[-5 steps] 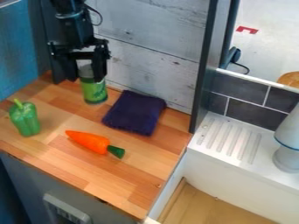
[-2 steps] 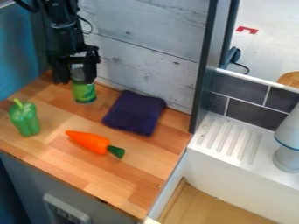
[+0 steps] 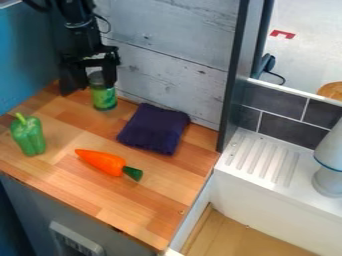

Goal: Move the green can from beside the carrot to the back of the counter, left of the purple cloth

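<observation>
At the upper left, the black gripper (image 3: 97,75) hangs near the back wall, shut on the upper part of a green jar (image 3: 104,99) with a greyish top. The jar is upright between the two fingers, its lower part showing beneath them; whether its base touches the counter I cannot tell. Right of the jar lies a folded dark purple cloth (image 3: 153,129). A green toy pepper (image 3: 28,135) stands at the counter's left, and an orange toy carrot (image 3: 101,161) with a green top lies nearer the front.
The wooden counter (image 3: 137,212) is bounded by a whitish plank wall (image 3: 174,50) behind and a dark upright post (image 3: 235,75) at the right. Beyond the post are a white sink with a ridged ledge (image 3: 264,157) and a grey-white faucet-like object (image 3: 328,165).
The gripper and jar shifted left together, then back a little to the right and toward the wall. Cloth, pepper and carrot have kept their places.
</observation>
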`<state>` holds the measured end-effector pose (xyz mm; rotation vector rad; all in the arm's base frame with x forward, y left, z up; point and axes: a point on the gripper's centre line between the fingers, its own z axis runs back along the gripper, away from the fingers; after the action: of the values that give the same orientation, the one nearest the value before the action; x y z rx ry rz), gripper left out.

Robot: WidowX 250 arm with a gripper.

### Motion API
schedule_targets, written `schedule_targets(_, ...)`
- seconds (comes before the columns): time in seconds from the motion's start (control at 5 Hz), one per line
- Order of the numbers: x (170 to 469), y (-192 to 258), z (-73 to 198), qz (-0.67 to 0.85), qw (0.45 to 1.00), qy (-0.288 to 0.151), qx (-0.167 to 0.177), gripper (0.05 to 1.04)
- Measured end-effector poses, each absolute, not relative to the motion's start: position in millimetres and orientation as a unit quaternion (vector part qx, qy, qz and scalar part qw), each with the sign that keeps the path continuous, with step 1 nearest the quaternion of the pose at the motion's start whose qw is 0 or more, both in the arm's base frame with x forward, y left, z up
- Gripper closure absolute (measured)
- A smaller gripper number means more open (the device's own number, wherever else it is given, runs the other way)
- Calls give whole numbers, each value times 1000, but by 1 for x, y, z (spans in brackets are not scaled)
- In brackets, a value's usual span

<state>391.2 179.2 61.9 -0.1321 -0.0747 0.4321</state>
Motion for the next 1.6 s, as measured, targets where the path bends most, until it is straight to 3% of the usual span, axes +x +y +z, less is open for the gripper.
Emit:
schedule_targets(0.4, 396, 183, 51, 212, 974, -50, -60, 215)
schedule_targets(0.8, 391, 181, 42, 210, 975, -43, -59, 79)
schedule_targets(1.0, 391, 179, 46, 215, 974, -42, -65, 83)
schedule_targets(1.4, 386, 181, 122, 235, 964, -122, -32, 83)
schedule_targets(1.6, 365, 176, 156, 250, 959, -131, -13, 83)
